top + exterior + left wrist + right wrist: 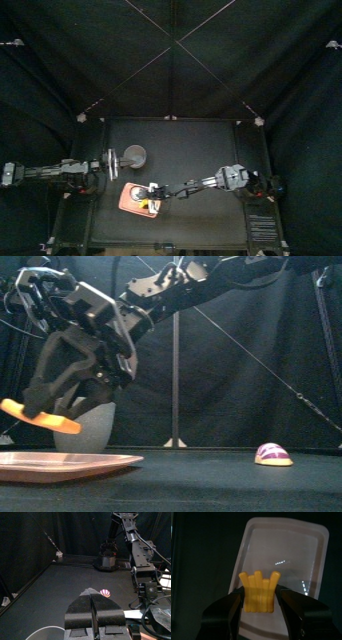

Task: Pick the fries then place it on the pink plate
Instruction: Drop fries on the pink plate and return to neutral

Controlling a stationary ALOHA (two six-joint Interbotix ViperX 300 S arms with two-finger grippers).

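Grips the fries (258, 587) around the middle in the right gripper (260, 601), jaws clamped on them; points the sticks away from the wrist, lengthwise along the pink plate (308, 547); hangs them over it, clear of the surface — likely wants only a straight drop and release. Rests the left gripper (93, 612), jaws together and empty, near the grey cup (91, 426); leaves a small purple toy (273, 454) well off right.
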